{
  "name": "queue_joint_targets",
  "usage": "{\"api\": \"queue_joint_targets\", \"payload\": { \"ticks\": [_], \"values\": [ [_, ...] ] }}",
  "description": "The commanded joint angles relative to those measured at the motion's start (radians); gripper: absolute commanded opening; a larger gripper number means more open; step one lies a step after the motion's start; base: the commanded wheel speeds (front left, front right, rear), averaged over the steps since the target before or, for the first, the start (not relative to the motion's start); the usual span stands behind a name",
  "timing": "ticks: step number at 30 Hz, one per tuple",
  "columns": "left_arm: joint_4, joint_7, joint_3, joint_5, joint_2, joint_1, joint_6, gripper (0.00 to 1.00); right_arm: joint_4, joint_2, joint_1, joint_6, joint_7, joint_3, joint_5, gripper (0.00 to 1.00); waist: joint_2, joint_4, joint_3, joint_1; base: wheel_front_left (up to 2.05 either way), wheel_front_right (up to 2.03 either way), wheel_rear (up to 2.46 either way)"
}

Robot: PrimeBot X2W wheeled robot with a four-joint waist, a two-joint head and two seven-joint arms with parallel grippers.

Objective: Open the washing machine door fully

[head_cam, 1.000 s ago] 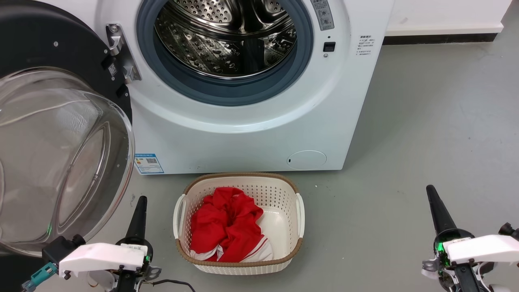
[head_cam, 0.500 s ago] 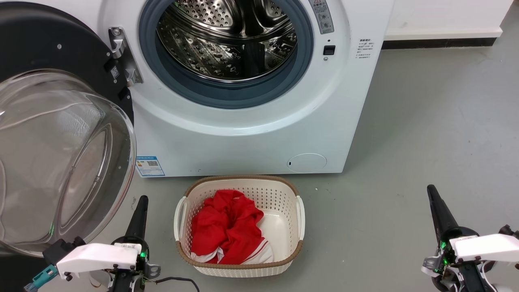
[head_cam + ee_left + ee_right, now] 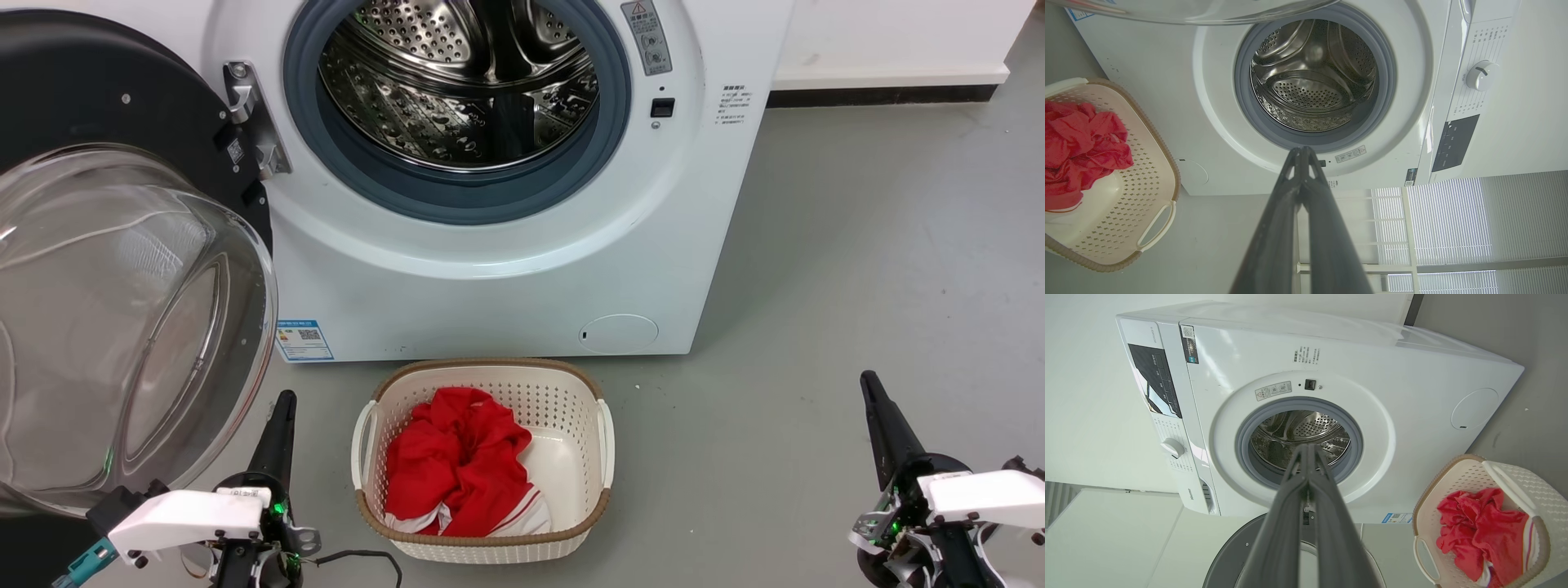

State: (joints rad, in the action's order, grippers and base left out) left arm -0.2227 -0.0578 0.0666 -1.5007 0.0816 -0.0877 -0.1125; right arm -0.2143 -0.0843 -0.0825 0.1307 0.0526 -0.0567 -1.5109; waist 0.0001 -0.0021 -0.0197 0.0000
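Observation:
The washing machine door is a glossy black disc swung wide open at the far left of the head view, its clear glass bowl bulging toward me. The door's black rim also shows low in the right wrist view, and the bowl's edge at the top of the left wrist view. The steel drum mouth stands uncovered. My left gripper is shut and empty just right of the glass bowl, apart from it. At the lower right my right gripper is shut too, holding nothing.
A white basket with red cloth sits on the grey floor in front of the white washing machine, between my grippers. A white wall with a dark skirting runs at the back right.
The whole head view has shifted slightly downward, so the camera moved. Both grippers stay shut in about the same places, and the door keeps its open position.

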Motion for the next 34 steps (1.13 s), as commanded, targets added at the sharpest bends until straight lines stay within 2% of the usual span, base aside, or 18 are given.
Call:
{"api": "queue_joint_targets", "payload": {
  "ticks": [1, 19, 34],
  "values": [
    [-0.002, -0.006, 0.003, -0.019, -0.004, -0.015, -0.006, 0.00, -0.004, 0.001, -0.017, 0.000, 0.004, -0.004, -0.021, 0.00, -0.0001, 0.000, 0.001, 0.0000, 0.00, 0.00, 0.00],
    [-0.024, -0.038, 0.024, -0.139, -0.014, -0.022, -0.021, 0.00, -0.032, 0.006, -0.028, 0.000, 0.031, -0.018, -0.141, 0.00, -0.0001, 0.002, 0.016, 0.0000, 0.00, 0.00, 0.00],
    [-0.024, -0.043, 0.027, -0.129, -0.016, -0.023, -0.020, 0.00, -0.031, 0.011, -0.029, 0.000, 0.036, -0.024, -0.127, 0.00, -0.0001, 0.002, 0.017, 0.0000, 0.00, 0.00, 0.00]
  ]
}}
